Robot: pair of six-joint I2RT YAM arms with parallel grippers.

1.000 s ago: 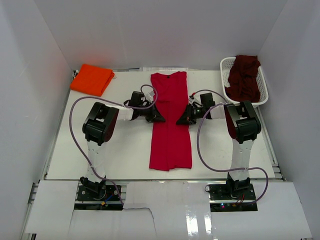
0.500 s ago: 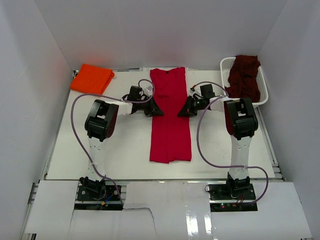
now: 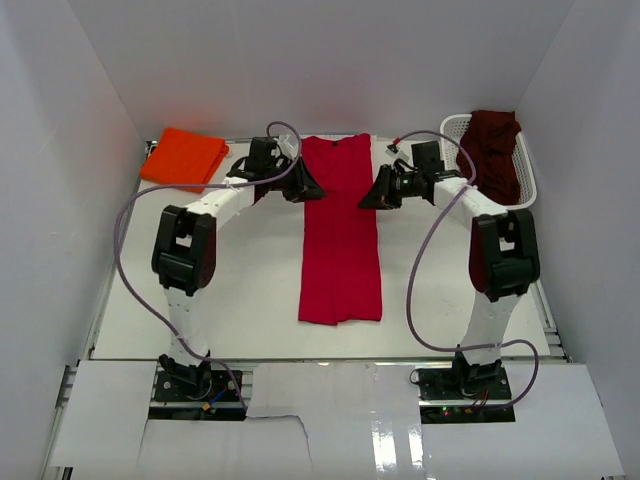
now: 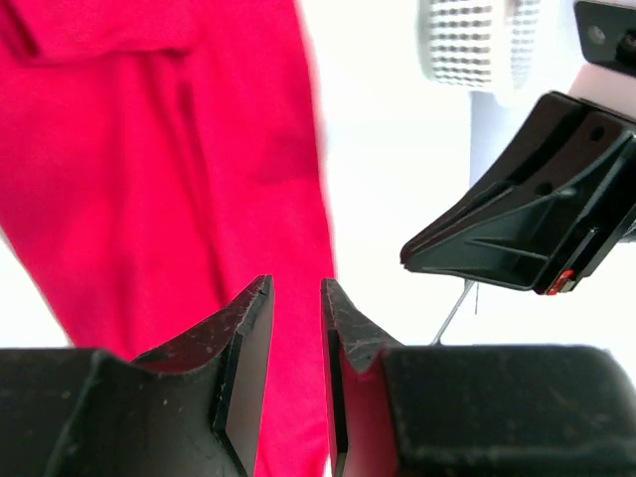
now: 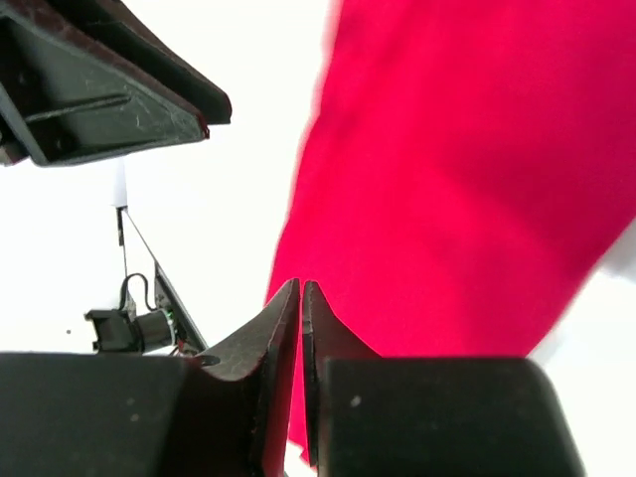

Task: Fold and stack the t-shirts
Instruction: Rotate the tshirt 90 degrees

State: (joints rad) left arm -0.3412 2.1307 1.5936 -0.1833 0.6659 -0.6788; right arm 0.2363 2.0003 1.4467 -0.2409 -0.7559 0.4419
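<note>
Two claws: left gripper [image 3: 305, 188] and right gripper [image 3: 372, 197], one above each long edge of the red t-shirt [image 3: 340, 240], upper middle of the overhead view.
left gripper: jaws parted by a narrow gap, nothing between them; tips well above the shirt's edge.
right gripper: jaws pressed almost together, only a hairline slit; tips well above the shirt's edge; cannot tell whether cloth is nipped.
red t-shirt: long narrow strip, flat on the table [image 3: 240, 290], centre frame.
orange t-shirt [image 3: 183, 158]: folded, upper left.
maroon t-shirt [image 3: 490, 150]: bunched in the white basket [image 3: 447, 130], upper right.
</note>
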